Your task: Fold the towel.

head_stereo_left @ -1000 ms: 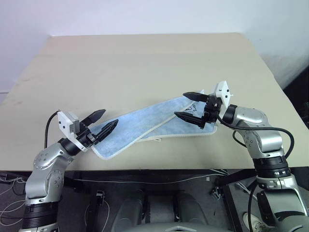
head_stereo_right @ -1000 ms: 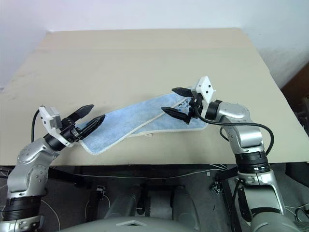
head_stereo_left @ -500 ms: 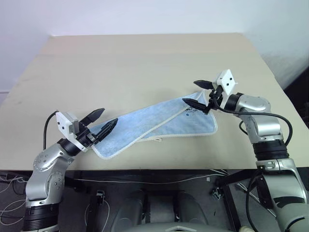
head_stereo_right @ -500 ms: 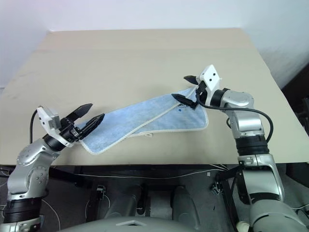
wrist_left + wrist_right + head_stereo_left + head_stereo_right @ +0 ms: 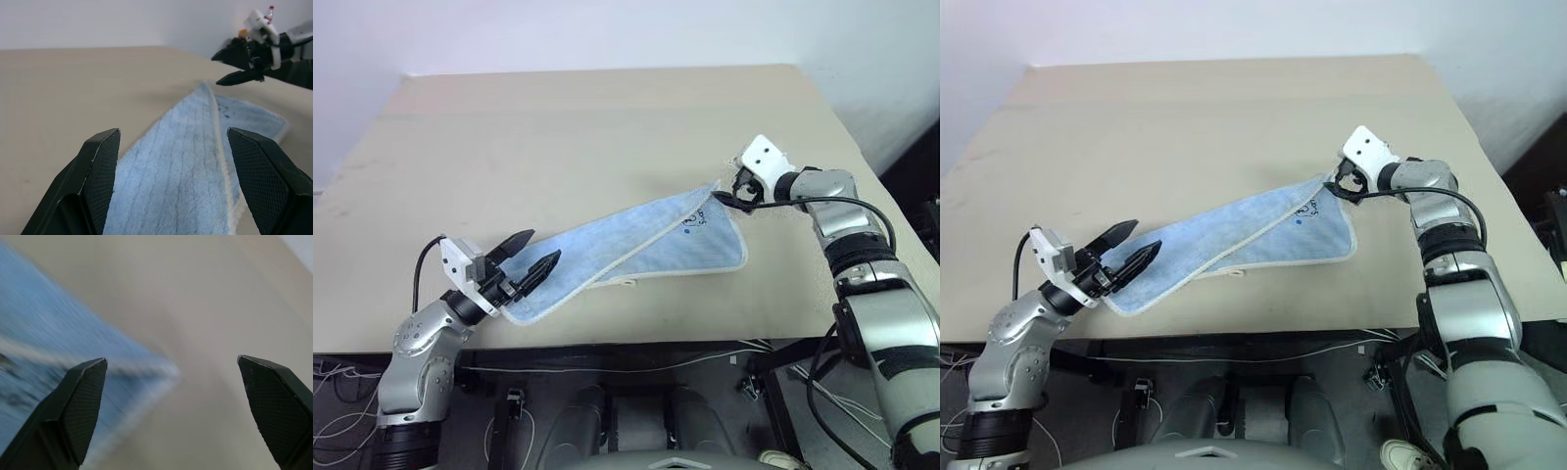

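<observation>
Table (image 5: 607, 127): one, beige, taking up most of both eye views, bearing a single cloth.

Towel (image 5: 636, 245): one, light blue, whitish stitched edge, lying in a long diagonal band from 8 o'clock near the front edge up toward 2 o'clock. Already doubled along part of its length, an upper layer slanting over a lower one, so sitting mid-fold rather than flat. Dark print showing near the far-right corner; probably a logo, too small to read.

Grippers: two, neither gripping anything.
- Left gripper (image 5: 530, 266): hovering at the towel's 8 o'clock end, fingers spread, the cloth running between and beneath them in the left wrist view. Not pinching.
- Right gripper (image 5: 1344, 184): sitting at the towel's 2 o'clock corner, fingers spread wide in the right wrist view, the corner lying between them and the bare table beyond. Contact with the cloth hard to judge, that view being blurred.

Step in hand, as judged: lining up both ends for the next fold, right arm reaching the far corner, left waiting at the near end.

Next move calling for: lowering the right fingers around the corner hem, pinching one layer or both cleanly, then carrying it across toward 8 o'clock without dragging the lower layer askew.
</observation>
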### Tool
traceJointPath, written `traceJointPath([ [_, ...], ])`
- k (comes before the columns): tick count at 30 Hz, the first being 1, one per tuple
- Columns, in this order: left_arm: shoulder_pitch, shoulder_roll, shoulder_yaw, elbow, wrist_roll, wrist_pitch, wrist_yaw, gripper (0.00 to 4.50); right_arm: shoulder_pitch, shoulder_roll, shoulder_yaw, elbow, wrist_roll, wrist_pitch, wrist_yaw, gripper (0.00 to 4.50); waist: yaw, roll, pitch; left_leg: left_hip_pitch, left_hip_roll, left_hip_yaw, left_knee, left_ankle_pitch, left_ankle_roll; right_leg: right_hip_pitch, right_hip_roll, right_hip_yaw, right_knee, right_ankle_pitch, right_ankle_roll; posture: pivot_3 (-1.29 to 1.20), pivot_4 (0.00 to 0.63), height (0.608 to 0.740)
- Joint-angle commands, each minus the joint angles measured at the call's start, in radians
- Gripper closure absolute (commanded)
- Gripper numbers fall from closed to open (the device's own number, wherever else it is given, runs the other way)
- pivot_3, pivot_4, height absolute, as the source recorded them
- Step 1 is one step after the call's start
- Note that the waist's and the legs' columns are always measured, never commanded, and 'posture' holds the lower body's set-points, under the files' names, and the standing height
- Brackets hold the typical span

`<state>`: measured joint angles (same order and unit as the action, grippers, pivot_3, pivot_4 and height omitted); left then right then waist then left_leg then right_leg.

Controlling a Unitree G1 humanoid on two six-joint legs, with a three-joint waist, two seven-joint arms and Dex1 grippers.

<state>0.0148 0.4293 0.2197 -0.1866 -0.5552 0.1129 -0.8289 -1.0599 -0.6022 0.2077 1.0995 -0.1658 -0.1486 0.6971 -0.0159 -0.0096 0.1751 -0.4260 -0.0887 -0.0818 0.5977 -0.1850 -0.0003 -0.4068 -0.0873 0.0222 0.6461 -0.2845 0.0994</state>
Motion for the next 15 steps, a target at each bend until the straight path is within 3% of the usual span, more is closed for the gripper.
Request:
traceJointPath([
  [1,-0.012,0.003,0.005,-0.022,0.008,-0.022,0.01,0.85,-0.084,0.012,0.028,0.102,-0.082,-0.087,-0.109,0.01,-0.002,0.0,0.0,0.0,0.0,0.0,0.0,0.0,0.0,0.0,0.0,0.0,0.0,0.0,0.0,0.0,0.15,0.74],
  [15,-0.008,0.023,0.008,-0.096,0.019,-0.01,0.078,0.85,-0.096,0.122,0.023,0.194,-0.127,-0.179,-0.164,0.01,-0.001,0.001,0.0,0.001,0.0,0.0,0.0,0.0,-0.001,0.0,0.002,0.001,0.002,0.0,0.0,0.0,0.15,0.74],
])
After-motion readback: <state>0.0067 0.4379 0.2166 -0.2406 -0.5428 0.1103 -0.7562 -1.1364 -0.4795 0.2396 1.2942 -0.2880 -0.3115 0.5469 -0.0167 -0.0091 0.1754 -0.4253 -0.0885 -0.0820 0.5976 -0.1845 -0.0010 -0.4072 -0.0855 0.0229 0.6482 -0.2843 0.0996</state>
